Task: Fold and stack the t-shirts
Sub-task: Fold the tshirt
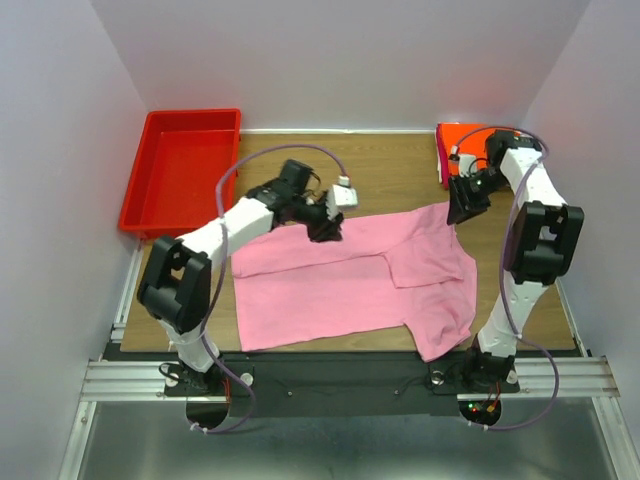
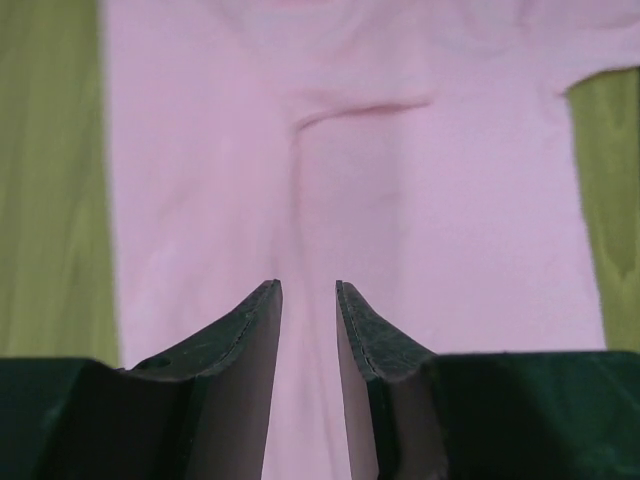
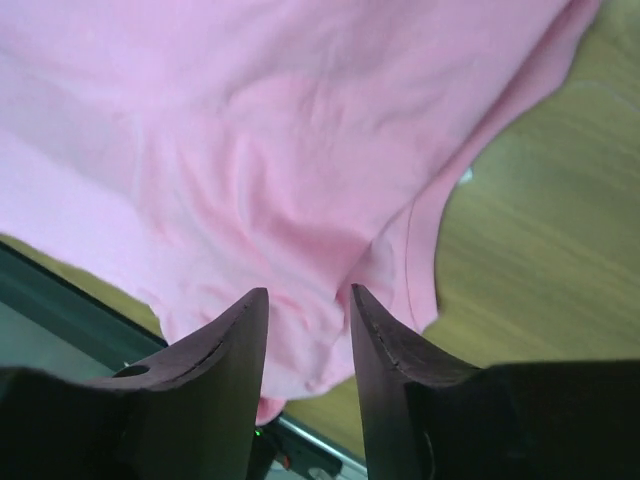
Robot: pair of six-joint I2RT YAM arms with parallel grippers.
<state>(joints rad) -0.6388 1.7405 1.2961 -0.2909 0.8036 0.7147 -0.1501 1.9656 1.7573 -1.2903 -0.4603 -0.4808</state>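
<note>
I am looking at the light pink t-shirt (image 1: 350, 285) lying across the desk (image 1: 400, 170) centre, part folded, one sleeve drooping over the near edge at five o'clock. The left end effector (image 1: 327, 231) and right end effector (image 1: 463, 212) are hovering over its far edge, jaws apart, holding nothing. I judge the next fold needs both corners gripped evenly, lifted level.

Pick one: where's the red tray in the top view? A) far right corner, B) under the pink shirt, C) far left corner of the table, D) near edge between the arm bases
C: the red tray sits at the far left corner, clear of the light pink t-shirt spread mid-table.
</note>
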